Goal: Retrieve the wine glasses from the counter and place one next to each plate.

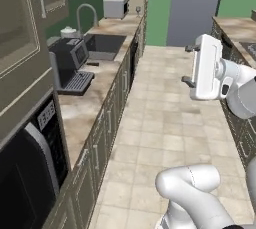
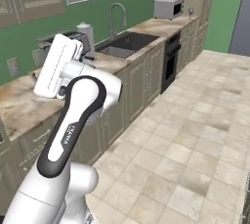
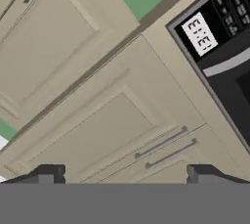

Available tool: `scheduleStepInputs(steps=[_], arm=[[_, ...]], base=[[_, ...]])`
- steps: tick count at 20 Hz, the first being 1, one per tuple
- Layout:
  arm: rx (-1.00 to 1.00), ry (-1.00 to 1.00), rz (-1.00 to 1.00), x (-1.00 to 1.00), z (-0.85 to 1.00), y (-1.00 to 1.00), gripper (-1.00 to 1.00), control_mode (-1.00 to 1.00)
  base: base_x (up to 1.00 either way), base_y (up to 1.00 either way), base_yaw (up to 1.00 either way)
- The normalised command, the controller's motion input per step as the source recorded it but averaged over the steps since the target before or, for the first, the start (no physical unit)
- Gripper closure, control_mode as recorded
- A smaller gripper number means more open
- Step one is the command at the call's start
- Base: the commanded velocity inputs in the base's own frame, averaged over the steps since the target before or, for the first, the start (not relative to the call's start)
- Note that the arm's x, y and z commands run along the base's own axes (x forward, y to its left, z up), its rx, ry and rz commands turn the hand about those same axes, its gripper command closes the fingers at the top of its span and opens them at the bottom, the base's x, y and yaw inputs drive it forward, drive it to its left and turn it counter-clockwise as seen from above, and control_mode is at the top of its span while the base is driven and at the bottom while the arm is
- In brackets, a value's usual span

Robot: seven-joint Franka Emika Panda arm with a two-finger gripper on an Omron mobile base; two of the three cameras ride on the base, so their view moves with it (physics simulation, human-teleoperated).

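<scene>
One small stemmed wine glass point(image 1: 138, 9) point(image 2: 190, 10) stands at the far end of the tan marbled counter point(image 1: 84, 119) point(image 2: 146, 26), just right of a small microwave. My gripper point(image 1: 188, 65) point(image 3: 125, 172) is held high over the floor aisle, far from the glass, and points sideways at the wall cabinets. It is open, with the dark fingertips point(image 3: 49, 172) wide apart and nothing between them. In the right base view the white hand point(image 2: 57, 65) hangs over the near counter. The plates are out of view.
A coffee machine point(image 1: 70, 63), a sink with a tall faucet point(image 1: 104, 44) point(image 2: 124, 42) and the microwave point(image 1: 116, 6) point(image 2: 168, 7) line the counter. A black built-in oven point(image 1: 30, 173) point(image 3: 229, 47) is at the near left. The tiled aisle point(image 1: 165, 138) runs ahead; another counter point(image 1: 237, 28) lies right.
</scene>
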Motion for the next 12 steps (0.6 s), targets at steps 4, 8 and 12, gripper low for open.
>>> scheduleStepInputs(steps=[4, 8, 12], arm=[[0.0, 0.0, 0.0, 0.0, 0.0, 0.0, -1.0, 1.0], [0.0, 0.0, 0.0, 0.0, 0.0, 0.0, -1.0, 1.0], [0.0, 0.0, 0.0, 0.0, 0.0, 0.0, -1.0, 1.0]], base=[[1.0, 0.0, -0.06], [1.0, -0.66, 0.07], [1.0, -0.69, 0.11]])
